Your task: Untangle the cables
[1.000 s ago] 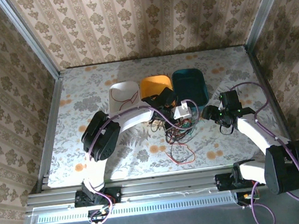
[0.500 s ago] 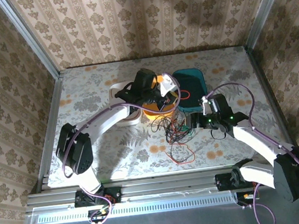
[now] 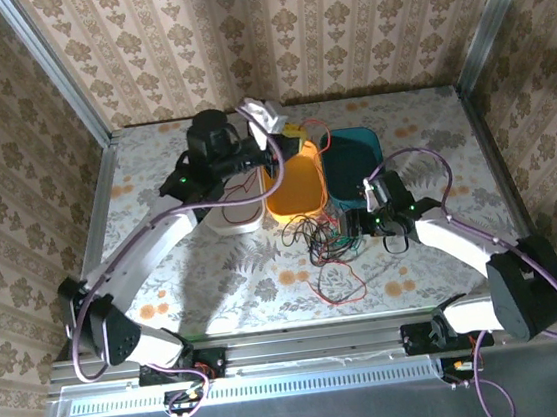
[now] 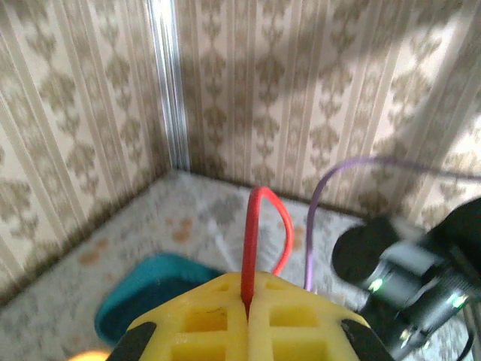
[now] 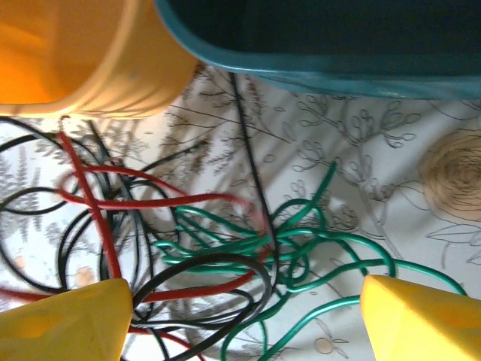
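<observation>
1. The left hand (image 4: 246, 304) is clamped shut on a red cable (image 4: 250, 241), whose loop stands up from between its fingers. The hand is raised at 12 o'clock of the orange bin (image 3: 296, 186).
2. The right hand (image 5: 244, 323) is spread wide and grips nothing. It hovers over the cable tangle (image 5: 225, 242) of red, black and green strands, which lies mid-worktop (image 3: 218, 296) at 6 o'clock of the orange bin and the teal bin (image 3: 354, 160).
3. Risk: hauling the red cable higher may drag the whole tangle along or cinch its knots.
4. Risk: the strand may catch the orange bin's rim and tip it.
5. Risk: the right hand, closing here, may pinch several strands together.
</observation>
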Motion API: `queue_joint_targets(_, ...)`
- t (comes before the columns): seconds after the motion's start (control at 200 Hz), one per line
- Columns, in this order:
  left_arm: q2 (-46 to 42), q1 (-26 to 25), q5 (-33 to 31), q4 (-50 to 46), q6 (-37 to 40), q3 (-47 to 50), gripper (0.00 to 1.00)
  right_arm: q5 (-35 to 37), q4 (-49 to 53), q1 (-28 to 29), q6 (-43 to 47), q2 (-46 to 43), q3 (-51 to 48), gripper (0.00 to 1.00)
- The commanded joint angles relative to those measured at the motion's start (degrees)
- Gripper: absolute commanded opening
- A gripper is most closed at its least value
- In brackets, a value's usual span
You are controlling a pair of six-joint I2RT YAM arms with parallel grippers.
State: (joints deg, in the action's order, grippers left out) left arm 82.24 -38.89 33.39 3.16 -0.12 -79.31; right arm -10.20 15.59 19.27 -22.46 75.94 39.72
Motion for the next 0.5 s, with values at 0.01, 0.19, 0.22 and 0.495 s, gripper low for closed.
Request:
queue_joint_targets(0.01, -2.5, 1.0, 2.5, 9.0, -5.3, -2.3, 0.0, 3.3, 0.8, -0.2, -0.3, 3.1, 2.3, 0.81)
queue_joint_targets(0.19, -3.9, 2.9, 2.9, 15.4, -7.8, -5.1, 0.0, 3.3, 0.8, -0.6, -0.6, 7.1, 3.4, 0.81)
queue_joint_targets(0.22, -4.1, 3.5, 2.6, 16.9, -8.5, -5.4, 0.0, 3.5, 1.1, -0.6, -0.7, 7.4, 3.6, 0.81)
queue_joint_targets(0.495, -5.7, 11.1, -0.4, 27.6, -15.9, -8.7, 0.0, 4.4, 0.9, -1.8, -1.9, 8.2, 3.3, 0.81)
